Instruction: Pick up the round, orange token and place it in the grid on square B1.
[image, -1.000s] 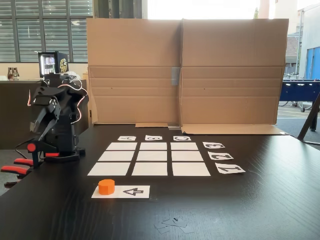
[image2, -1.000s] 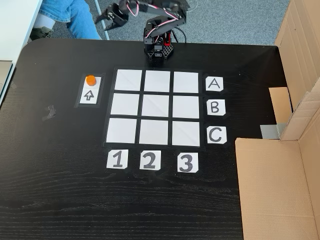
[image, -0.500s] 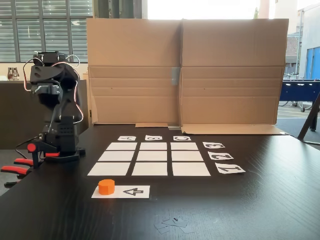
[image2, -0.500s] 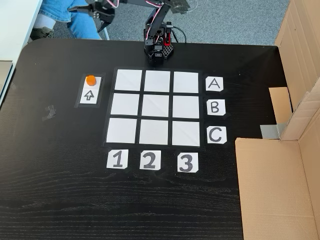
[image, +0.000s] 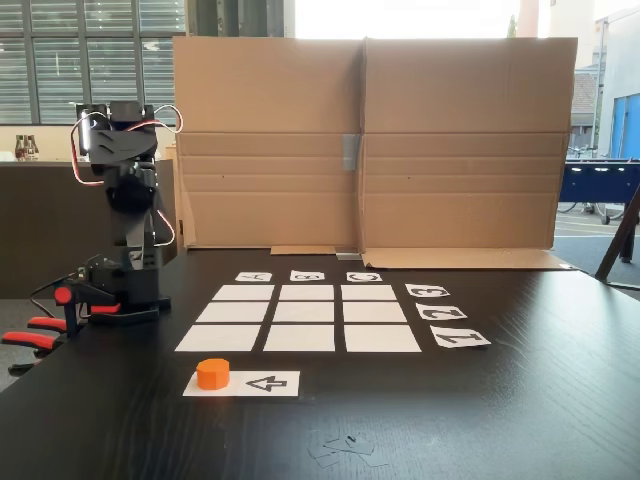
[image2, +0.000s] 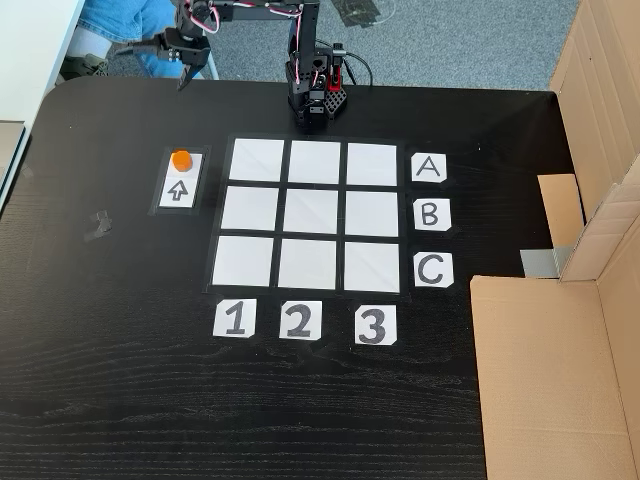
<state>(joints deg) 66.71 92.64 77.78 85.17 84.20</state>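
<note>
Orange plastic marks the token, a short cylinder standing upright on the left end of a white paper strip with a black arrow, near the front of the dark wood-grain table in the low fixed view. Just beyond the strip lies the grid, nine white rectangles in three rows, with letter labels along its far edge and number labels down its right side. At the table's far left the black arm rises from its base, its upper part folded over at the top; from this angle I cannot tell how the jaws stand. A tall cardboard screen closes off the far side of the table.

From the other fixed view, looking down, the token sits on the far end of the arrow strip, left of the grid and apart from it. Square B1, the left cell of the middle row, is bare white paper. Letters A, B, C run down the right side and numbers 1, 2, 3 along the near side. The arm reaches left from its base at the far edge, and the gripper hangs over the table's far-left corner, well apart from the token; its jaws are wide open. A person's legs in blue jeans show beyond the table.
</note>
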